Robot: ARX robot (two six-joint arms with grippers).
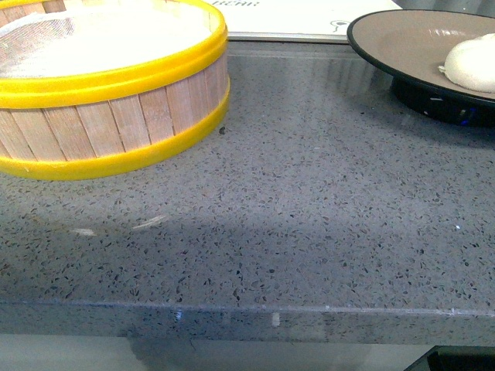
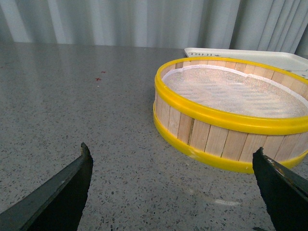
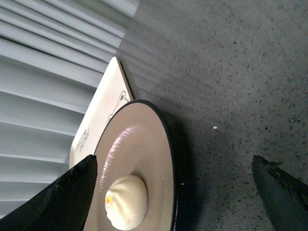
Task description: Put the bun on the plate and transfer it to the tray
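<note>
At far right of the grey counter (image 1: 309, 201): plate (image 1: 394, 39) with bun (image 1: 473, 66) lying on its tan inside. Just behind both, tray (image 1: 309, 19). At left, yellow-rimmed steamer basket (image 1: 116, 108). Left gripper (image 2: 173, 150) spread wide near the basket, holding nothing; right gripper (image 3: 174, 160) likewise spread wide, facing plate and bun, clamping nothing.

Grey speckled stone counter (image 1: 309, 224), kinda glossy, catching soft light. Pale pleated curtains (image 2: 120, 21) hanging right behind the far edge.
</note>
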